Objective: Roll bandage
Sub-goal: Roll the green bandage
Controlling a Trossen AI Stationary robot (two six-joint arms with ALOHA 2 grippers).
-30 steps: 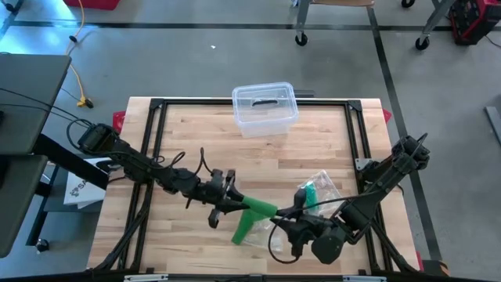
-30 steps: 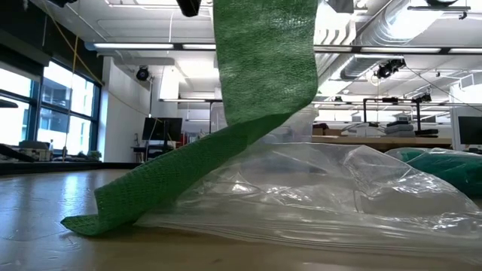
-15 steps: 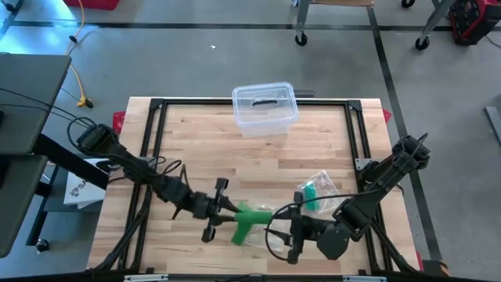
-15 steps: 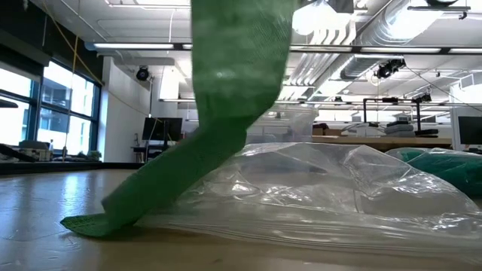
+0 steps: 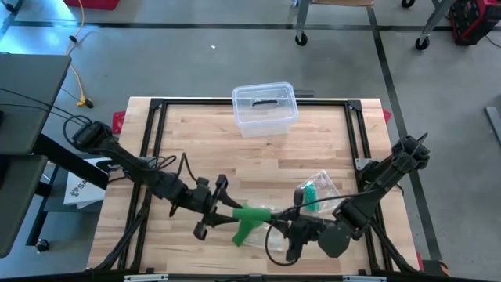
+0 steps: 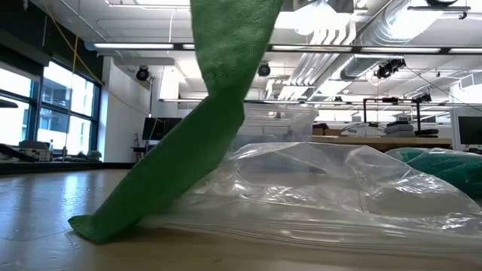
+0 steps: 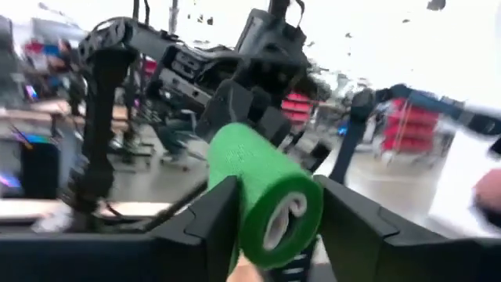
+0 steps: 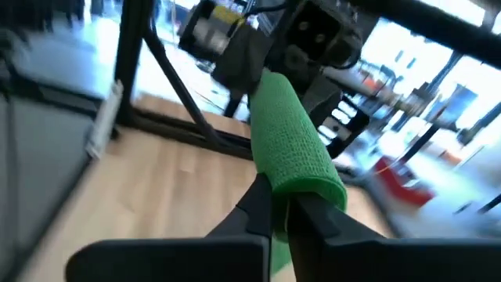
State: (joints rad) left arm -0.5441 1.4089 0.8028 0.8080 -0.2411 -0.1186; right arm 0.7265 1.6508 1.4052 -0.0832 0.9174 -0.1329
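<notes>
Both robot arms are black all over, long and thin, made of round tubes with chunky joints. Thin black cables loop along the left arm [image 5: 137, 168] and curl near the right arm [image 5: 376, 188]. The left gripper [image 5: 210, 210] has two flat black fingers [image 7: 205, 227] with slanted edges. The right gripper [image 8: 279, 210] has narrow black fingers [image 8: 254, 205].

Bright overhead strip lighting; motion-blurred, glary wrist views
</notes>
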